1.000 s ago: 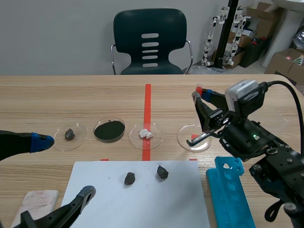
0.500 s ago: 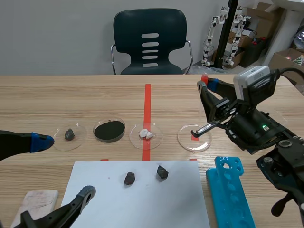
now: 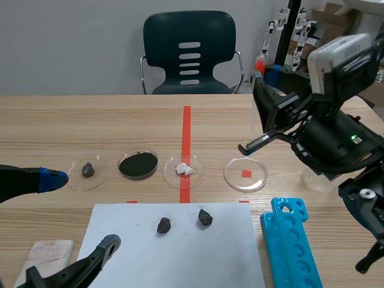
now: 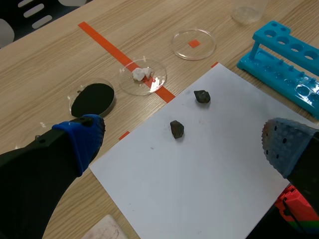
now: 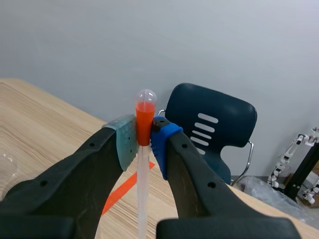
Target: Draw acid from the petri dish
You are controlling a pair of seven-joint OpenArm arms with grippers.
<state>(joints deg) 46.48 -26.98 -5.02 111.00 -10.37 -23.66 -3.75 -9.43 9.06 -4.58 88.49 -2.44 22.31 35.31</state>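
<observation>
R claw [image 5: 144,142] clamps pipette [image 5: 145,112]; L claw [image 4: 184,141] wide open, empty, over paper [image 4: 199,179].

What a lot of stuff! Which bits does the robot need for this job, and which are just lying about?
Needed: pipette, right tool shut on it, clear petri dish.
Lying about: black powder dish, white lumps dish, stone dish, two stones on paper, blue rack, cloth.

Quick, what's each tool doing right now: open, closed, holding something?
Left tool: open, holding nothing.
Right tool: closed on a dropper, gripped at its orange-red bulb.
</observation>
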